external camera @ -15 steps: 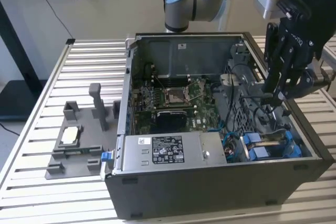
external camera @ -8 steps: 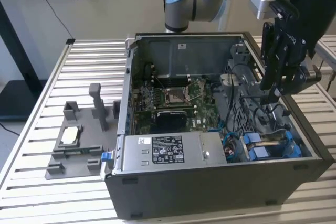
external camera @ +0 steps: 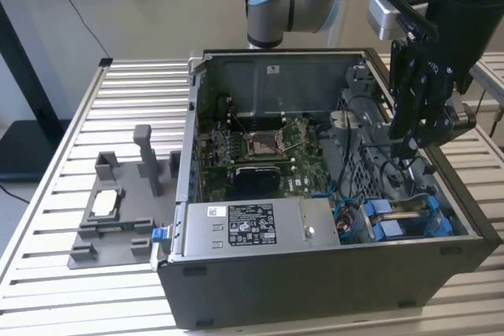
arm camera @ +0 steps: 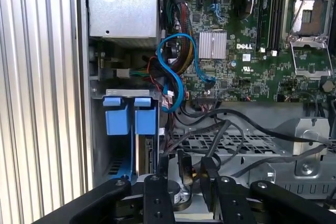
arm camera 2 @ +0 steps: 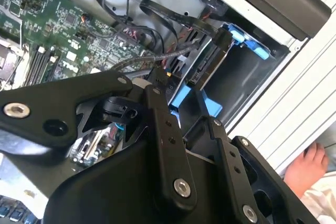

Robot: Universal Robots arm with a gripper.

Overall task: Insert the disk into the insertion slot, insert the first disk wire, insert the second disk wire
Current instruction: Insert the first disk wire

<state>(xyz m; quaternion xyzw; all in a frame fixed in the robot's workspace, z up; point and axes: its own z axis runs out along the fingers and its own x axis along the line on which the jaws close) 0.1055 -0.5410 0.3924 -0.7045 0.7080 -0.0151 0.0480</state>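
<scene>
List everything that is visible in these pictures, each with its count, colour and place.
table: one, silver slats, under all the rest
computer case: one, dark grey, open, on the table
motherboard: one, green, inside the case
power-supply box: one, grey with white sticker, inside the case
insertion slot: one, grey perforated cage, case corner
disk: one, blue carrier, in the insertion slot
cable: one, blue, looped beside the motherboard
fixture: one, grey, on the table, exterior view's left
hand: one, a person's, beyond the table edge
arm: one, silver and light blue, behind the case
end effector: one, black, near the insertion slot
</scene>
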